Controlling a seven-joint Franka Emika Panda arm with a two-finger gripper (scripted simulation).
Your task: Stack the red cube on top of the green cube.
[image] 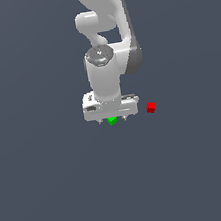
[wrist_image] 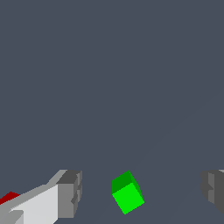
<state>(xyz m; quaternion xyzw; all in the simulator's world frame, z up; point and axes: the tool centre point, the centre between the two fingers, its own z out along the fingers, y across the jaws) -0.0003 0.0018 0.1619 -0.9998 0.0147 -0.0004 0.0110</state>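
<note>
The green cube [image: 112, 121] sits on the grey floor right under my white gripper [image: 112, 119], partly hidden by the hand in the exterior view. In the wrist view the green cube [wrist_image: 127, 193] lies between my two fingertips, touching neither. The gripper [wrist_image: 142, 191] is open and empty. The red cube [image: 151, 107] rests on the floor to the exterior view's right of the gripper, about a hand's width from the green cube. In the wrist view only a corner of the red cube [wrist_image: 8, 197] shows behind one finger [wrist_image: 65, 197].
The white arm [image: 107, 42] rises behind the gripper toward the top of the exterior view. The floor [image: 53, 182] is plain dark grey with no other objects in view.
</note>
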